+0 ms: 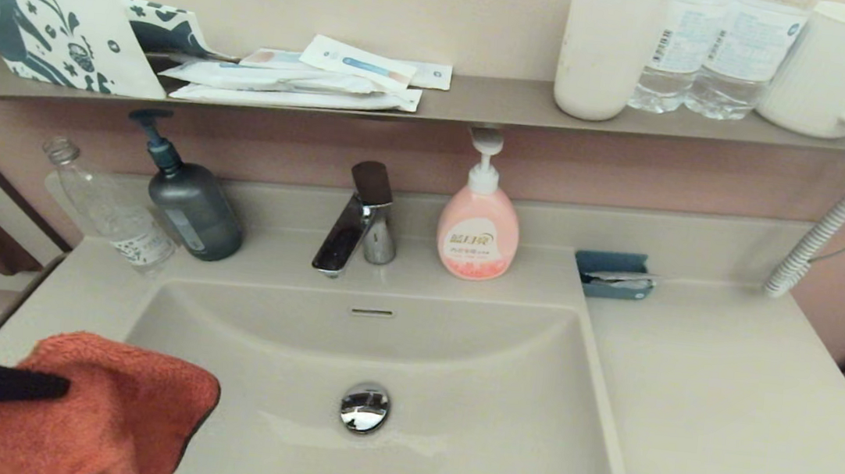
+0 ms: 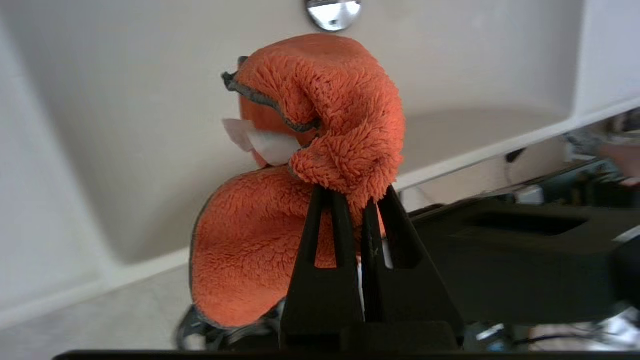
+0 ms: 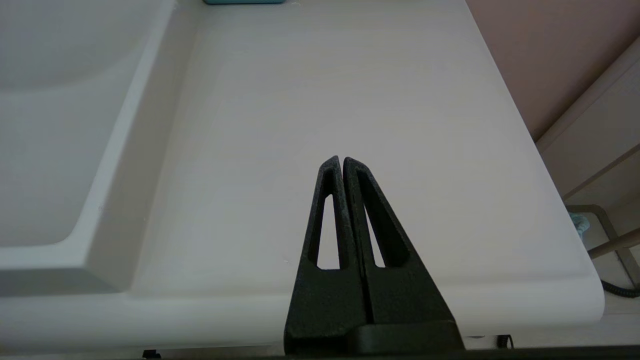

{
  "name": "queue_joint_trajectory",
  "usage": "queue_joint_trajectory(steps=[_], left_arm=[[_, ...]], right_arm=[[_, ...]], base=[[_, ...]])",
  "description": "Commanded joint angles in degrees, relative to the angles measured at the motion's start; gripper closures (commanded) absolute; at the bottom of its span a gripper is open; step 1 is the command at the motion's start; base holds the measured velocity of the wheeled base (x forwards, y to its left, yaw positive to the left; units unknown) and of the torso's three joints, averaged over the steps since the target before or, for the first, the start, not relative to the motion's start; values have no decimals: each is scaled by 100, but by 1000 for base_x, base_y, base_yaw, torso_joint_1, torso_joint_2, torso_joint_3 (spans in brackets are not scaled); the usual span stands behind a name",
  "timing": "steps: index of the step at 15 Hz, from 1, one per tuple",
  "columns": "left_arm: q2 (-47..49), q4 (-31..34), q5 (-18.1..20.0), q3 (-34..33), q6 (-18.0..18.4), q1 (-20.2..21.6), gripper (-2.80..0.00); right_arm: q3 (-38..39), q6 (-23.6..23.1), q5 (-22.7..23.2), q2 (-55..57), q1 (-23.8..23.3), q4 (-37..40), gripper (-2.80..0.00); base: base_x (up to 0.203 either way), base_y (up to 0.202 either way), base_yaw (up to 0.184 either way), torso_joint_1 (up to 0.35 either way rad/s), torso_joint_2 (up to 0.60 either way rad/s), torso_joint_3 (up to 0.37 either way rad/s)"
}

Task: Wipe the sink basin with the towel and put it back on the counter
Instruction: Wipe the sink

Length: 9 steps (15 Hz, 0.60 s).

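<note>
The orange-red towel (image 1: 105,416) hangs bunched over the sink basin's near left corner, pinched in my left gripper (image 1: 57,387), which reaches in from the left edge. In the left wrist view the black fingers (image 2: 327,220) are shut on a fold of the towel (image 2: 320,105), its dark trim and a white label showing. The beige basin (image 1: 456,366) has a chrome drain plug (image 1: 364,407) and an overflow slot (image 1: 372,313). The drain plug (image 2: 333,11) also shows beyond the cloth. My right gripper (image 3: 342,161) is shut and empty above the counter (image 3: 325,90); it is out of the head view.
A chrome faucet (image 1: 358,218), a pink soap bottle (image 1: 478,227), a dark pump bottle (image 1: 191,201) and a clear bottle (image 1: 115,212) line the basin's back rim. A blue holder (image 1: 613,274) sits on the counter (image 1: 726,410). The wall shelf (image 1: 484,102) carries cups and bottles.
</note>
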<state>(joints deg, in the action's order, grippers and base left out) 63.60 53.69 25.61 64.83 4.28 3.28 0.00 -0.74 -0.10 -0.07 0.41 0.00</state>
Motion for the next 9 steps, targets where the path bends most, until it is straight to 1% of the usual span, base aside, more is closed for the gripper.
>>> queue_joint_trajectory(steps=[1,2,3,4,6,7,8,9], left_arm=[[216,-270,-498,-54,-1091,-1024,0],[307,-550,-982,-139,-1570,-1637,0],[391,-880,-1474,-267,-1975,-2242,0],[465,-1213,-1888,-396,-2345,-2793,0],[665,-1639,-2392,-540,-3024,-3693,0],[884,-1779,-2602,-587,-3342,-3951,0],[1066,-1942,-2758,-629,-3640,-4061,0],[1236,-2254,-2927,-766,-3880,-4170,0]], right_arm=[[0,-5,1,7,2,0,0],[0,-5,1,7,2,0,0],[-1,-5,1,7,2,0,0],[0,-5,1,7,2,0,0],[-3,-5,1,7,2,0,0],[0,-5,1,7,2,0,0],[0,-5,1,7,2,0,0],[0,-5,1,7,2,0,0]], base=[[0,0,0,0,0,0],[0,0,0,0,0,0],[0,0,0,0,0,0],[0,0,0,0,0,0],[0,0,0,0,0,0],[0,0,0,0,0,0],[0,0,0,0,0,0],[0,0,0,0,0,0]])
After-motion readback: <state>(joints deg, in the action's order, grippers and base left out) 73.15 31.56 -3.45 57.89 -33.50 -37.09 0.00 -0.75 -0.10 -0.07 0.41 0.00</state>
